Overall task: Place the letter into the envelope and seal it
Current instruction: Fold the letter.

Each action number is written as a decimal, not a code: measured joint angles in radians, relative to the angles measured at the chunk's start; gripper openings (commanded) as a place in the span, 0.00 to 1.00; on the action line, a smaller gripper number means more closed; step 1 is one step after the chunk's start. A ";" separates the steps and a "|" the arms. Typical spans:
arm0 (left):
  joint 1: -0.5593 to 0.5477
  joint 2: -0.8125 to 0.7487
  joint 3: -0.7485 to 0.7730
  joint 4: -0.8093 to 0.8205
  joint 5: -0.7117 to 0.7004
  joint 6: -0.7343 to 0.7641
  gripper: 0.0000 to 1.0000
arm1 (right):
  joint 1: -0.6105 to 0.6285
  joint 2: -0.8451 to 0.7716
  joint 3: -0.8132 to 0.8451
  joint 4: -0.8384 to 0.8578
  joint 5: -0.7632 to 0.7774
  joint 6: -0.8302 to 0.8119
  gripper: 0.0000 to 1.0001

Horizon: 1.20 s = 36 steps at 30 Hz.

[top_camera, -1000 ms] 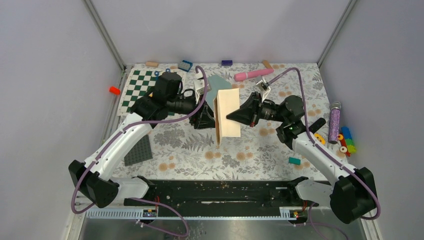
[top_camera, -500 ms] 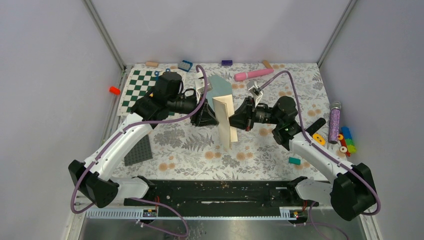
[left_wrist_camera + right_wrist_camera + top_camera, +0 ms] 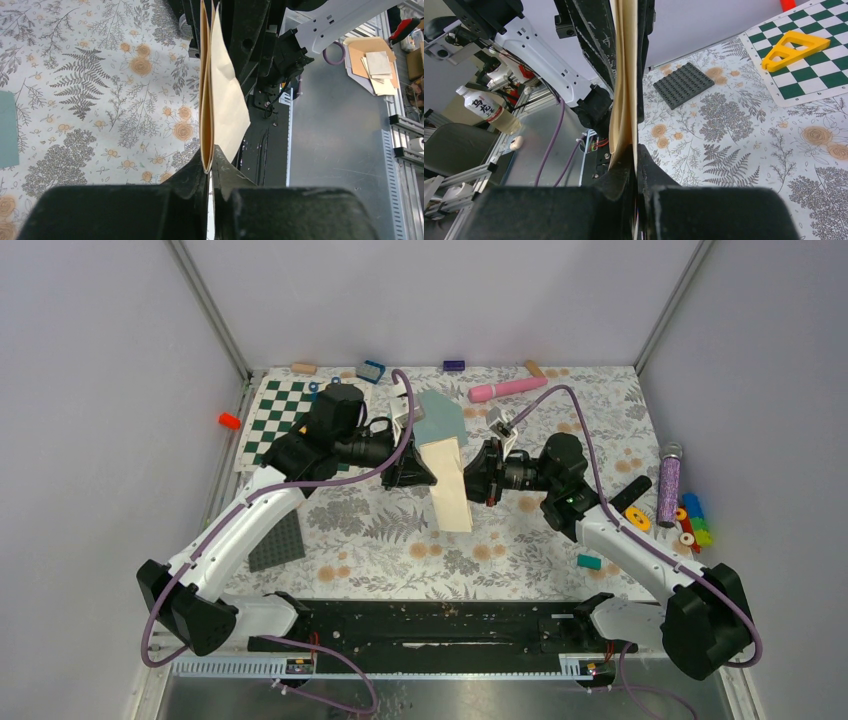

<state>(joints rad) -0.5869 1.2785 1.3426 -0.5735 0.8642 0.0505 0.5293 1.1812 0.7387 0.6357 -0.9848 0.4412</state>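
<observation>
The cream letter [image 3: 452, 502] hangs folded in the air over the middle of the table, pinched from both sides. My left gripper [image 3: 430, 466] is shut on its folded edge from the left, and the left wrist view shows the fold [image 3: 223, 95] edge-on between the fingertips of that gripper [image 3: 210, 169]. From the right, my right gripper [image 3: 470, 481] is shut on the same sheet [image 3: 623, 100], with its tips [image 3: 634, 152] clamped tight. The grey-teal envelope [image 3: 440, 416] lies flat on the table just behind the letter, and its edge [image 3: 7, 130] shows in the left wrist view.
A green-and-white chequered board [image 3: 275, 413] lies at the back left, with a yellow triangle [image 3: 793, 47] on it. A dark studded plate [image 3: 277, 540] sits front left. A pink cylinder [image 3: 507, 389] lies at the back, a glitter tube [image 3: 668, 483] and coloured blocks [image 3: 692, 522] at right, and a teal block [image 3: 589, 561] front right.
The right gripper has moved down a little, with the letter still folded between the grippers. The left gripper's jaws have closed onto the folded edge.
</observation>
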 measured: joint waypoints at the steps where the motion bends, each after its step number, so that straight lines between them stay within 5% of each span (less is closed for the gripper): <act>1: 0.000 0.000 0.000 0.000 0.000 -0.002 0.00 | 0.000 0.000 0.000 0.000 0.000 -0.001 0.00; 6: 0.000 0.000 0.000 0.001 0.000 -0.004 0.00 | 0.000 0.000 0.000 -0.005 0.000 -0.015 0.13; 11: -0.001 -0.001 -0.003 0.012 0.000 -0.005 0.00 | -0.008 -0.001 0.000 -0.034 -0.004 -0.037 0.67; 15: -0.001 -0.014 -0.008 0.027 0.000 -0.005 0.00 | -0.051 -0.004 0.000 -0.053 -0.026 -0.050 0.85; 36: -0.024 -0.051 -0.078 0.052 -0.050 0.001 0.00 | -0.209 -0.115 0.009 -0.023 -0.053 -0.024 0.97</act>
<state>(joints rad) -0.6106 1.2278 1.2648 -0.5213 0.8146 0.0517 0.3206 1.0664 0.7475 0.6128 -1.0382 0.4175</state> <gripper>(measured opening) 0.008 0.971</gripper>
